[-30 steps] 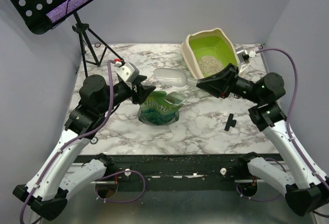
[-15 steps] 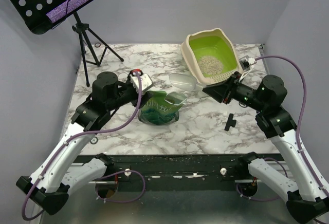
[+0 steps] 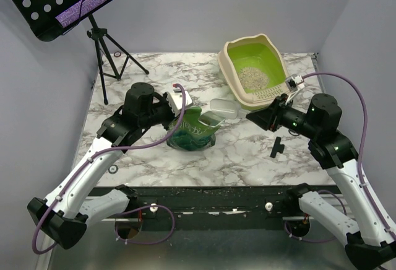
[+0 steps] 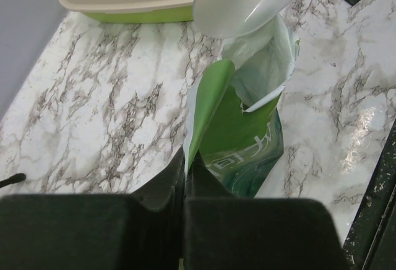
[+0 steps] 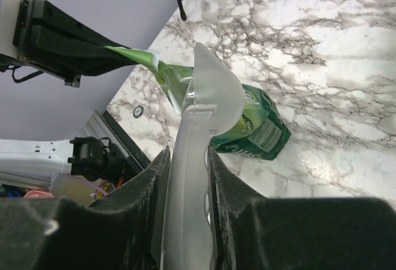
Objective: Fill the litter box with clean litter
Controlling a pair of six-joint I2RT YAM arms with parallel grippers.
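One litter box (image 3: 247, 54): beige rim, lime-green inside; set at the far right corner of the table (image 3: 142, 158), close to its back and right edges.
clean litter (image 3: 250, 77): a pale granular patch lying on the floor of the box, with bare green left around it.
scoop (image 3: 223, 107): translucent white, held in the air between box and bag, with its bowl just beside the bag's mouth.
right gripper (image 5: 185, 158): jaws are clamped on the scoop's handle.
green bag (image 3: 192, 135): stood upright near the table's middle, with its mouth open.
left gripper (image 4: 184, 161): jaws are closed on the bag's raised rim flap.
open room: bare marble is left on the bag's left and near sides; a small black part (image 3: 277, 147) lies to its right.
writing: white lettering and a label panel are printed on the bag; neither can be read.
views: the litter is shown by the top view alone, the bag's pale lining by the left wrist view.
music stand (image 3: 65, 0): black, on a tripod at the far left corner.
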